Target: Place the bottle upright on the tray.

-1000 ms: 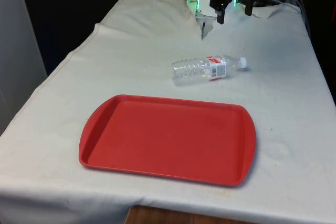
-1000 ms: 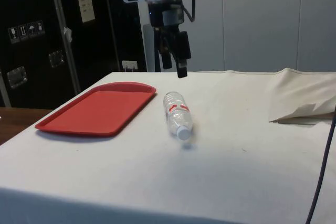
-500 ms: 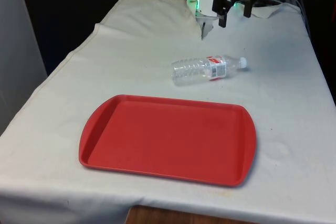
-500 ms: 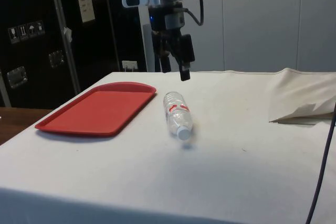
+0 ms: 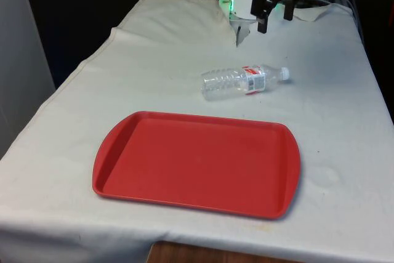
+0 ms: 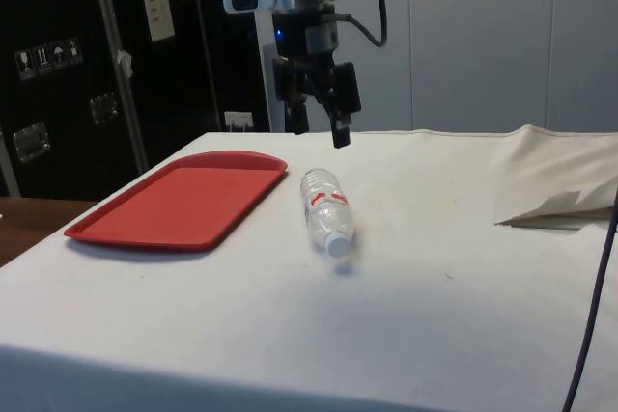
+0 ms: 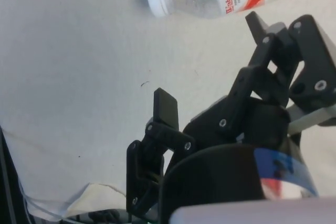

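1. Bottle (image 5: 244,81): clear plastic with a red-and-white label and white cap (image 7: 159,0), lying on its side on the white-clothed table (image 5: 332,121), below the pincer and apart from it.
2. Pincer (image 6: 319,126): black, hanging in the air above the table with its two fingers spread wide and nothing between them.
3. Tray (image 5: 197,163): red and bare, flat on the table, farther from the pincer than the bottle, which lies just beside its rim without touching.
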Motion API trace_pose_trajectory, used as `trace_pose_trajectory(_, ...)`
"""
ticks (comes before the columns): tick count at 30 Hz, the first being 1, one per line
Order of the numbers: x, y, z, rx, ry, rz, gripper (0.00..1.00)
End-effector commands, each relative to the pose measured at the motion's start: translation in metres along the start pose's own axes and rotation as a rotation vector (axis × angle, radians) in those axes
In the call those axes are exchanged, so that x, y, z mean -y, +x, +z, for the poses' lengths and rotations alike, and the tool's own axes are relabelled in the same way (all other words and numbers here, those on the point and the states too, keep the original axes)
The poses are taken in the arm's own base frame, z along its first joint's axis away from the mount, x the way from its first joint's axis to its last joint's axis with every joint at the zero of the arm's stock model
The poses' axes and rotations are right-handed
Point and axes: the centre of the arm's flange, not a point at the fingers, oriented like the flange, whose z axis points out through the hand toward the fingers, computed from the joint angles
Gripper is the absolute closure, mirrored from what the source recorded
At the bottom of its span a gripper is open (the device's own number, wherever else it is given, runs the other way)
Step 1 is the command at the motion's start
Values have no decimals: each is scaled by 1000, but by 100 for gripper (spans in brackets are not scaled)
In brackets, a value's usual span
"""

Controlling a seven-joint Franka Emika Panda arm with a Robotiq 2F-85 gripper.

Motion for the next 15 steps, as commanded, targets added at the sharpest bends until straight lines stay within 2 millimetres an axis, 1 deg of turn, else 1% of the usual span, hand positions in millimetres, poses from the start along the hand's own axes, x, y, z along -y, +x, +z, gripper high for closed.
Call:
trace_pose_trajectory(1, 0, 0, 0, -5, -13, -12, 0)
trace_pose_trajectory(9, -1, 1, -1, -13, -12, -55, 0)
trace_pose_trajectory(15, -1, 0, 5, -17, -27, -123, 0)
